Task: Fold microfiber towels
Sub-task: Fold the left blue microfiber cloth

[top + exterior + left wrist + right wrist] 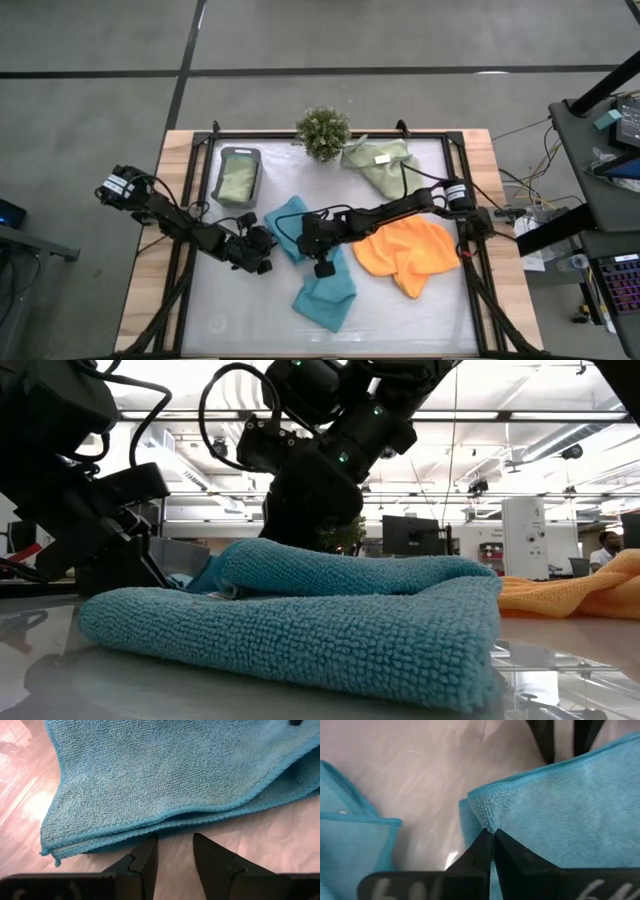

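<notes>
The surface [420, 320] was a pale, glossy sheet framed by wood and dark rails, standing on a grey concrete floor [90, 40]; beyond it, in the low view, lay an office with ceiling lights, monitors and a person [606, 550] far off at the right.

Going left to right: one dark grey tray [239, 175] held one sage-green towel [238, 182]. The left hand [262, 262] rested low on the surface with its fingers [145, 862] slightly parted, empty, just short of a teal edge. Two teal towels lay in the middle, one folded teal towel [324, 297] nearer the front and the other teal towel [288, 225] behind it. The right hand [324, 268] was pinched closed on a corner of the other teal towel. One small plant [323, 131] stood at the back edge. One orange towel [407, 253] lay crumpled right of centre. A second sage-green towel with a white tag [377, 163] lay at the back right.
</notes>
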